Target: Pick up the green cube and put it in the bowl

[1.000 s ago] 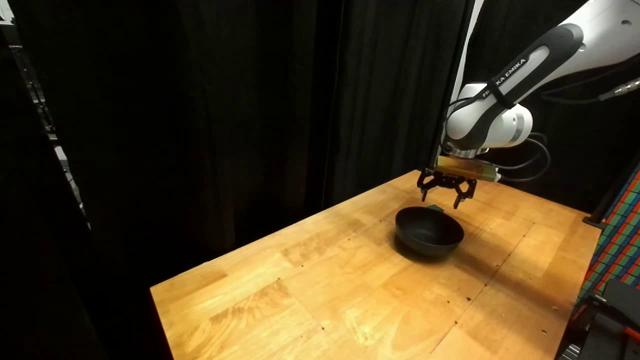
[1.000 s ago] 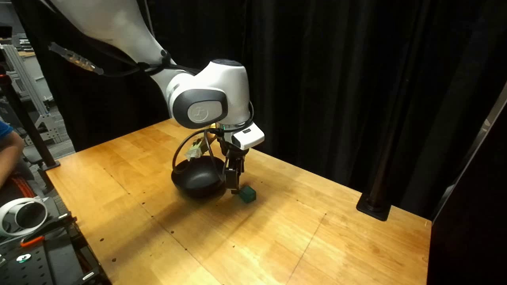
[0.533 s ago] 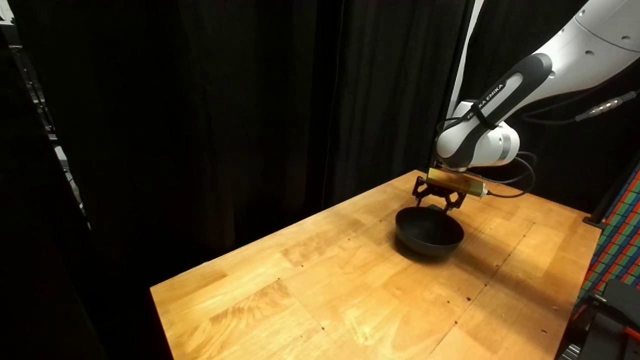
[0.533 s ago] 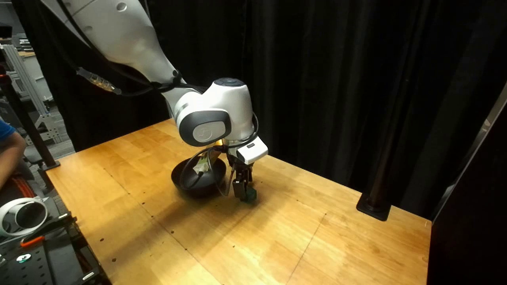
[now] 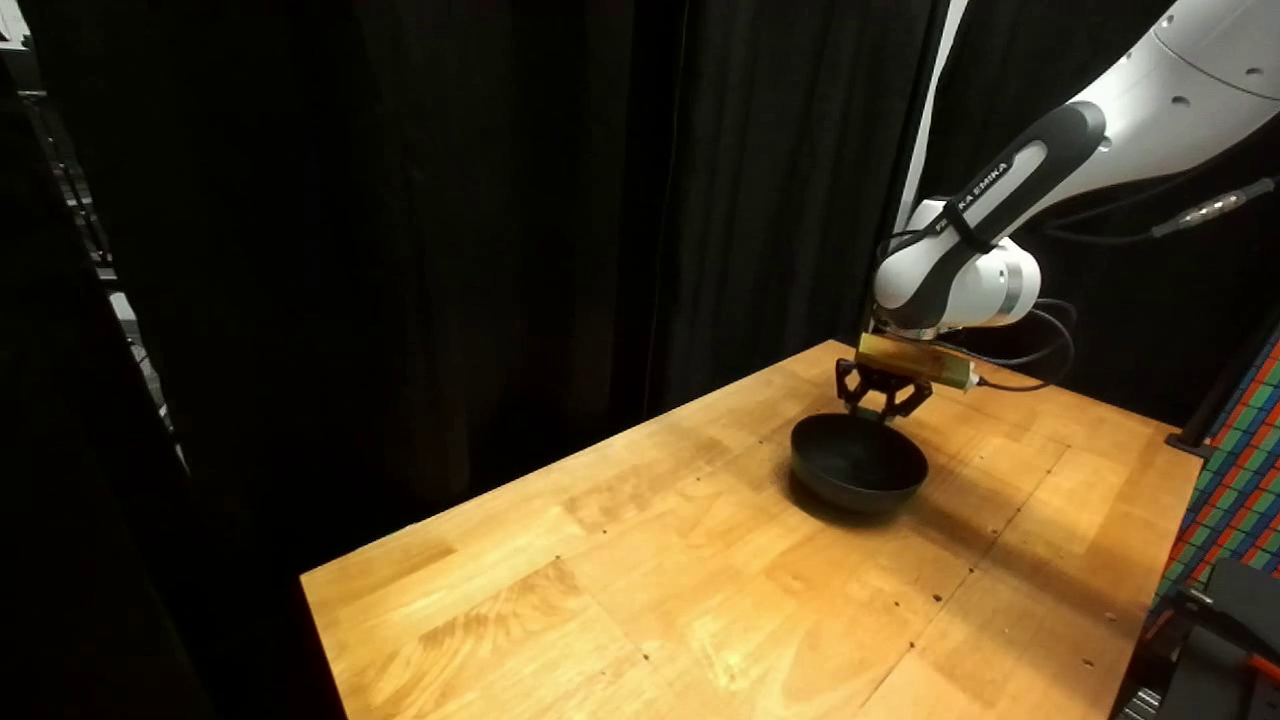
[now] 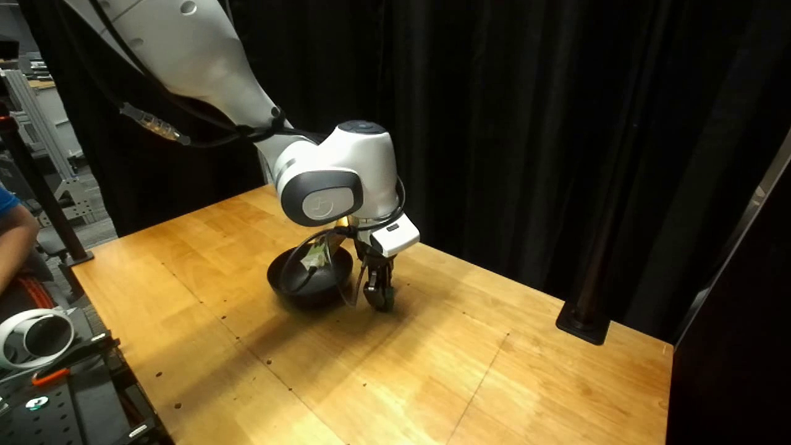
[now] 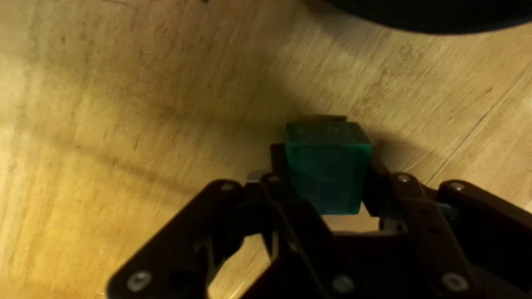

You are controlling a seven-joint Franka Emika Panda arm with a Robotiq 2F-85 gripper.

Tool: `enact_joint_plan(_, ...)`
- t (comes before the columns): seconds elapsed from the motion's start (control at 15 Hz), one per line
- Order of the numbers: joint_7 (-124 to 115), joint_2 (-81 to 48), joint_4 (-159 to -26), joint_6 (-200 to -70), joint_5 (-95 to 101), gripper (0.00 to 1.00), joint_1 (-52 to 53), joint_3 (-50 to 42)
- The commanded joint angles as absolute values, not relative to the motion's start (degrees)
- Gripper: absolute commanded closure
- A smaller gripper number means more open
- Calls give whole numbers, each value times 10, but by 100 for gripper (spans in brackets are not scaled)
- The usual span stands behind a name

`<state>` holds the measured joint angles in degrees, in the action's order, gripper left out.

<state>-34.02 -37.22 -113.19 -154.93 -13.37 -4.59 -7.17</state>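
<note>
In the wrist view the green cube (image 7: 326, 176) sits between the two dark fingers of my gripper (image 7: 327, 170), which press on it from both sides. An exterior view (image 6: 389, 298) shows just a sliver of the cube beside my gripper (image 6: 380, 298), low over the table; whether the cube touches the wood I cannot tell. The black bowl (image 5: 850, 492) stands upright close to the gripper, with nothing visible inside it. Its dark rim (image 7: 432, 27) crosses the top right of the wrist view.
The wooden table (image 5: 640, 580) carries the scene, with a black curtain (image 5: 500, 250) behind. A wrist cable (image 6: 285, 272) hangs over the bowl. A dark post (image 6: 584, 318) stands at the table's edge. Beyond another edge are a person's arm (image 6: 15, 241) and a black cart (image 6: 93, 402).
My gripper has come down around the green cube, and its fingers, wide apart before, have closed on it. In the last half second it has risen slightly. The bowl has not moved.
</note>
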Motion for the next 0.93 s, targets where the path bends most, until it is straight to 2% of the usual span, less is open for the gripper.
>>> enact_joint_plan(0.0, -287, -270, -1191, -1490, -155, 83, -51, -52)
enact_joint_plan(0.33, -163, -165, -1264, -1399, -155, 83, -47, -15)
enact_joint_plan(0.4, -141, -155, -1274, -1376, -159, 40, -47, -8)
enact_joint_plan(0.73, -19, -90, -1317, -1276, -170, 3, -52, 5)
enact_joint_plan(0.87, 10, -52, -1339, -1261, -186, 0, -53, 1)
